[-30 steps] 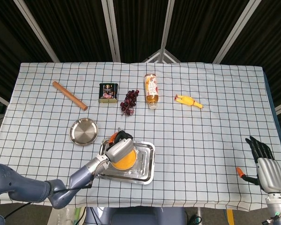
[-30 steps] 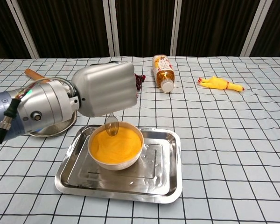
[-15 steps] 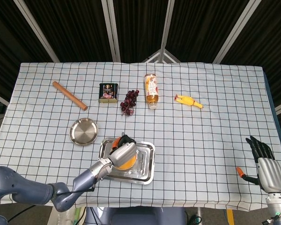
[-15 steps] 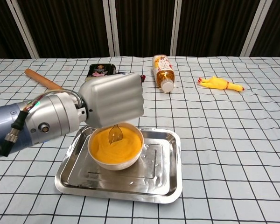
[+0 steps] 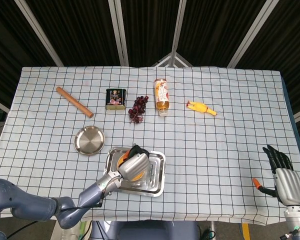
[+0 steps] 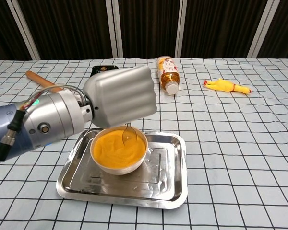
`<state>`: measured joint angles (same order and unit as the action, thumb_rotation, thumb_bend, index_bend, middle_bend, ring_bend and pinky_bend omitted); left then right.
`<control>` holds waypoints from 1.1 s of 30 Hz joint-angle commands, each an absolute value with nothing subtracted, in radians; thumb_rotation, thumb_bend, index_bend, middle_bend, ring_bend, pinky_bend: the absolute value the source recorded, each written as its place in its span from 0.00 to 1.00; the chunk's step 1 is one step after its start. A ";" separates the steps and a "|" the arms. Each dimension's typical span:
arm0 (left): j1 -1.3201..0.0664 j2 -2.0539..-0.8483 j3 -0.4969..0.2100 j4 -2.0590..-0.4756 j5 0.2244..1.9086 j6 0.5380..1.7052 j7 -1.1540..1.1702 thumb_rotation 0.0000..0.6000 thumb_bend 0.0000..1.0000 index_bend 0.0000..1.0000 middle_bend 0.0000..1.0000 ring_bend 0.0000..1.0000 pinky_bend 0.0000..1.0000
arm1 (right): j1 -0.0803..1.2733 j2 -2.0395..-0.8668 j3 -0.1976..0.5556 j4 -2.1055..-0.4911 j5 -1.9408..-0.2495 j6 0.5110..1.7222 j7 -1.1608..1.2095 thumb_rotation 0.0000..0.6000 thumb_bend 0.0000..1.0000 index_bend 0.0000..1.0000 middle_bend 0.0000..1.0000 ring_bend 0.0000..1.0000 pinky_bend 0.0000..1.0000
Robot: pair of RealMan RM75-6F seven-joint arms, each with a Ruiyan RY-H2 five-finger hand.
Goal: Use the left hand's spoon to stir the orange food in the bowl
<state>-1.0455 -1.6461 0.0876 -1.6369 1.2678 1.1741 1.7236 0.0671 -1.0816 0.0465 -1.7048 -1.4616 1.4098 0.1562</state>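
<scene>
Checked table point(image 5: 230, 150), tray point(image 6: 170, 187), bottle point(image 5: 161, 96)

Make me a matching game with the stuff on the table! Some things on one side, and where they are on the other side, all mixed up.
Things:
1. spoon
2. bowl
3. rubber chicken
4. bottle

Places:
A. lying on its side next to the grapes
B. sitting in the metal tray
C. held by the left hand, tip in the orange food
D. lying alone on the cloth, to the right of the bottle

Pairs: 1-C, 2-B, 3-D, 4-A
</scene>
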 commanded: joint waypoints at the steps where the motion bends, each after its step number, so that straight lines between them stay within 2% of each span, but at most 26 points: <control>1: -1.037 -1.619 0.084 -1.656 1.270 1.177 1.728 1.00 0.55 0.77 1.00 1.00 1.00 | 0.067 -1.082 0.047 -1.705 -1.461 1.409 0.156 1.00 0.34 0.00 0.00 0.00 0.00; 12: -1.013 -1.562 0.082 -1.652 1.280 1.160 1.709 1.00 0.55 0.77 1.00 1.00 1.00 | 0.067 -1.080 0.047 -1.709 -1.457 1.406 0.158 1.00 0.34 0.00 0.00 0.00 0.00; 23: -1.018 -1.612 0.073 -1.560 1.278 1.105 1.733 1.00 0.55 0.77 1.00 1.00 1.00 | 0.068 -1.077 0.047 -1.710 -1.455 1.403 0.168 1.00 0.34 0.00 0.00 0.00 0.00; 33: -1.008 -1.651 0.072 -1.546 1.305 1.088 1.696 1.00 0.55 0.77 1.00 1.00 1.00 | 0.068 -1.076 0.047 -1.711 -1.457 1.403 0.170 1.00 0.34 0.00 0.00 0.00 0.00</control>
